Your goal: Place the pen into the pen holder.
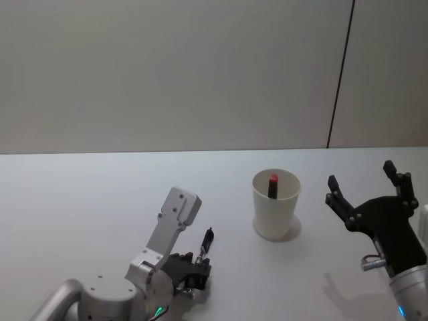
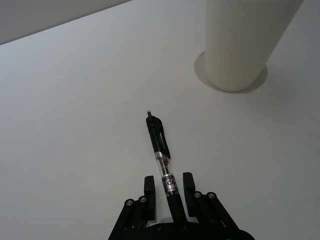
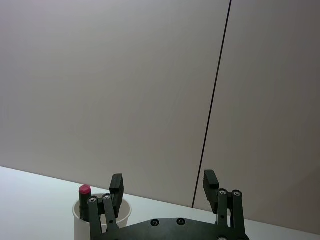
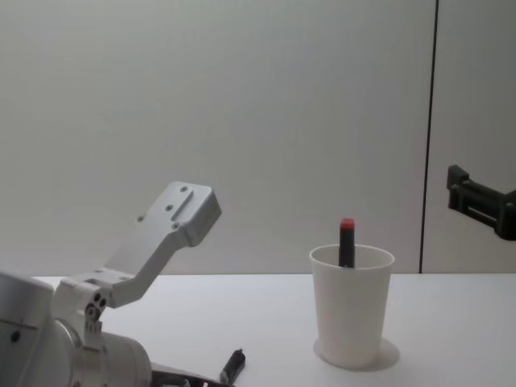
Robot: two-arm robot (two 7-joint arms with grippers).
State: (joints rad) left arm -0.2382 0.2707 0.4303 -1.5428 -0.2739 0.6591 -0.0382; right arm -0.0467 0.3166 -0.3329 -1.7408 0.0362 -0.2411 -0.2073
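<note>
My left gripper has its fingers apart, straddling the lower barrel of the black pen with a sliver of gap on each side. The pen lies flat on the table, its long axis running out toward 12 o'clock. The white paper cup, holding a red-capped marker, stands at 2 o'clock from these fingers, well apart. My right gripper hovers at the cup's 3 o'clock with its fingers spread, so the left arm is the nearer one to the pen.

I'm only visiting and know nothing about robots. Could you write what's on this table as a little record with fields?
pen: black, lying flat on the white table, outside the cup
pen holder: white paper cup, upright, with a red-topped pen inside
left gripper: low over the table, open, one finger on each side of the pen
right gripper: open, raised, to the right of the cup
</note>
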